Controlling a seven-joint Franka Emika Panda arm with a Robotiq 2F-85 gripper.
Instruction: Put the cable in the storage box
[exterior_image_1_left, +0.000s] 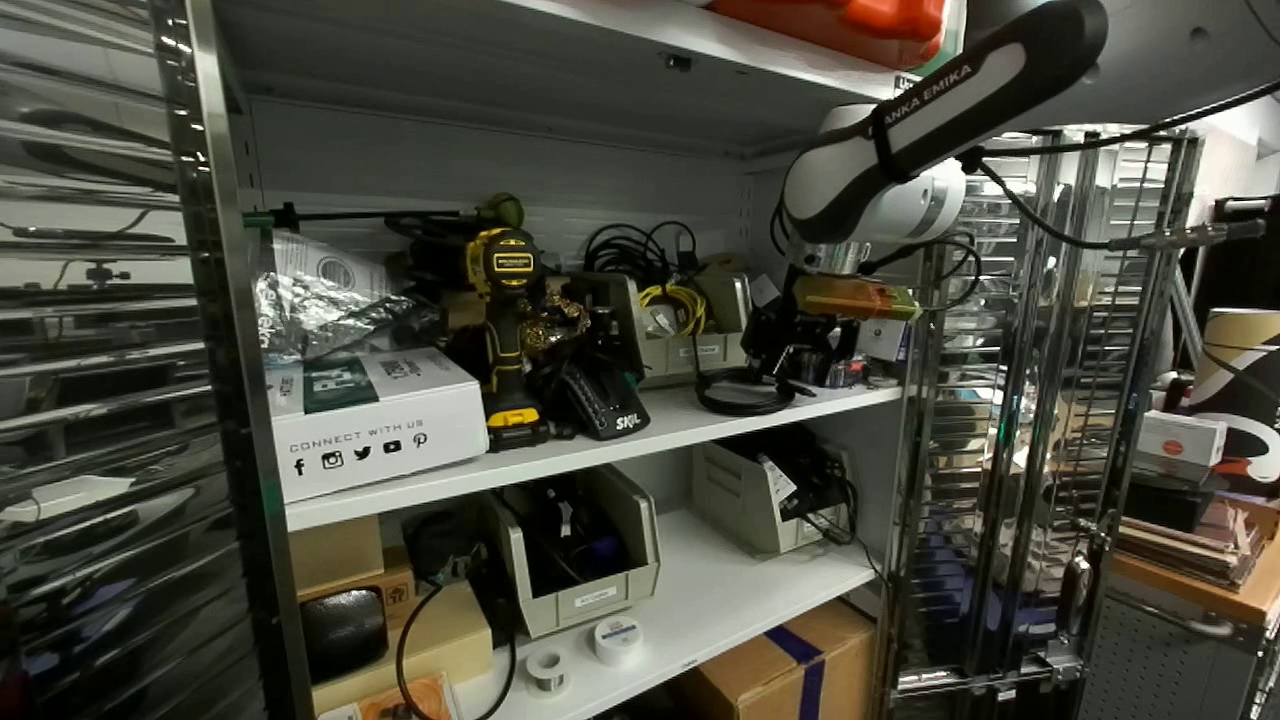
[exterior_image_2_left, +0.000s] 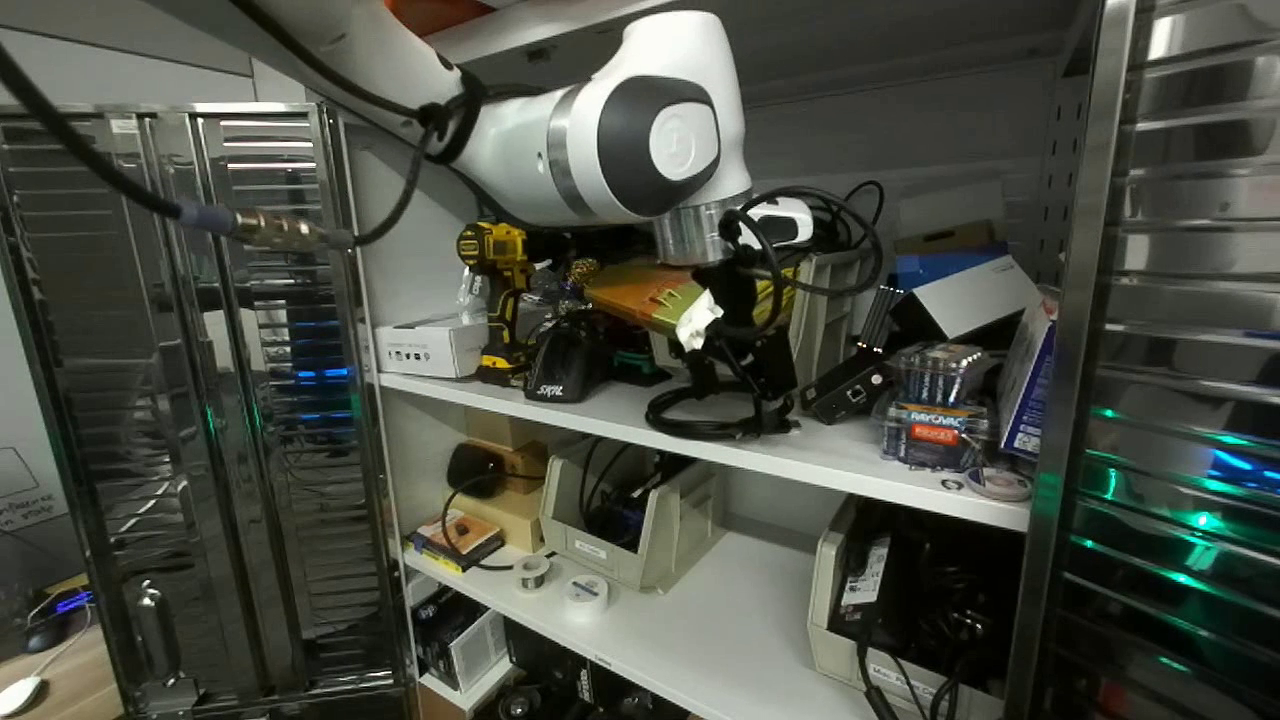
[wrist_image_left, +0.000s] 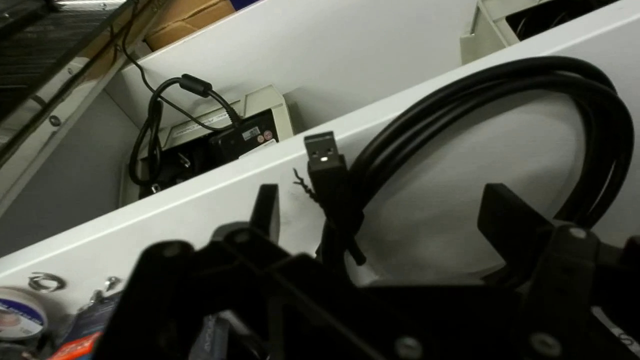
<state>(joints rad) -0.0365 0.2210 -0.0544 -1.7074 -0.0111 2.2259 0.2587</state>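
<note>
The cable is a thick black coiled USB cable tied with a twist tie. It rests on the upper shelf near the front edge and shows in both exterior views. My gripper is open above it. In the wrist view the USB plug and tied part lie between the fingers, nearer the left one. The gripper also shows in both exterior views. Beige storage boxes stand behind the gripper and on the lower shelf; I cannot tell which is meant.
A yellow drill, a black SKIL tool and a white box stand on the upper shelf. Battery packs and a black device are beside the gripper. Metal doors flank the cabinet. A tape roll lies on the lower shelf.
</note>
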